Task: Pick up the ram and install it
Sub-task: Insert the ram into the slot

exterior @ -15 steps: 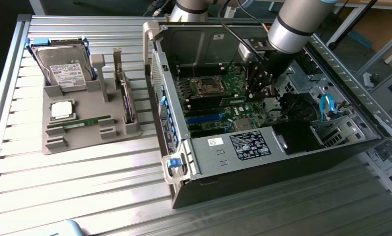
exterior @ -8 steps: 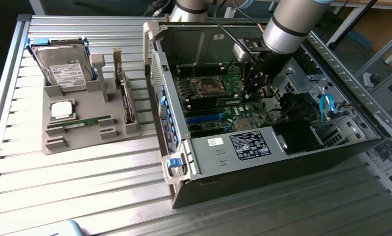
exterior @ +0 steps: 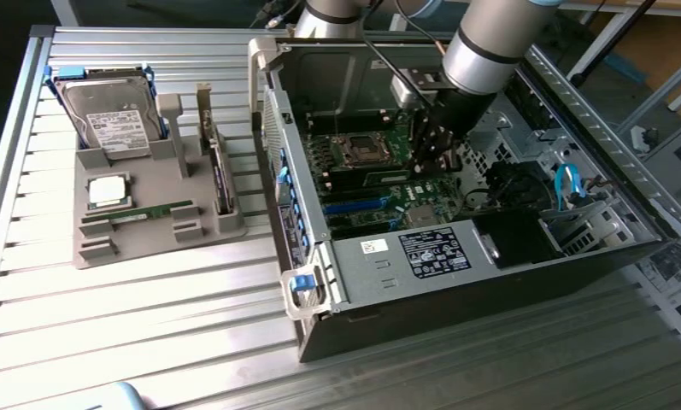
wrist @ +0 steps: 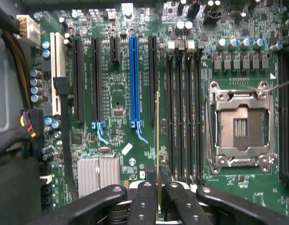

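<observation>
- Ram [wrist: 157, 140], a long thin green circuit-board stick, shows edge-on in the wrist view, its long axis parallel to the black plastic memory slots [wrist: 189, 117] just beside it.
- Black metal gripper [wrist: 158, 194] is pinched narrow on the middle of it.
- Glossy green motherboard [wrist: 116, 93] lies behind it, inside the open dark steel case [exterior: 454, 307] at the exterior view's right.

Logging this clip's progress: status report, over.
Gripper shut on ram stick, edge-on over the motherboard. Stick alongside the black memory slots. Nothing lying across those slots.
</observation>
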Controlling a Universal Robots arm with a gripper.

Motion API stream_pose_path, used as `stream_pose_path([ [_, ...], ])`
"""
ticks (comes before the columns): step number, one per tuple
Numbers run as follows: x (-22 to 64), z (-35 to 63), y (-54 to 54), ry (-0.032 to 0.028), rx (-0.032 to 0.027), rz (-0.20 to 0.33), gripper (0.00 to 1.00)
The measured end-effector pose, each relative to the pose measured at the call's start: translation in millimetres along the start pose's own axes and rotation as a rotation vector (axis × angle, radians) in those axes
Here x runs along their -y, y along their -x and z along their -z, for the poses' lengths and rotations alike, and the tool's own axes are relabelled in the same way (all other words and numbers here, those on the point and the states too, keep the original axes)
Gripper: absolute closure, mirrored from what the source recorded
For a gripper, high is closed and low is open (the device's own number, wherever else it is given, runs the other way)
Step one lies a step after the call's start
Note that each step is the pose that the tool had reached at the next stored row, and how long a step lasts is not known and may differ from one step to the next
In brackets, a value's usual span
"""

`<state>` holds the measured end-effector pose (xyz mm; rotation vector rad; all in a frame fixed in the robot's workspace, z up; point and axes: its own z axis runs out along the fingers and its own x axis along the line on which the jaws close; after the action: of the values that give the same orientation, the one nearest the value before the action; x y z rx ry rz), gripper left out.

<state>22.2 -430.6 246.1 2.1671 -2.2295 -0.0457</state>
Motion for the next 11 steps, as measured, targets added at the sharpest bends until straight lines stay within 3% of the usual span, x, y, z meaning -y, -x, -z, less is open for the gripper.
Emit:
stream_pose_path([
  [11, -23.5, -3.1, 1.1, -0.0001, 0.0000, 0.000, 0.87],
])
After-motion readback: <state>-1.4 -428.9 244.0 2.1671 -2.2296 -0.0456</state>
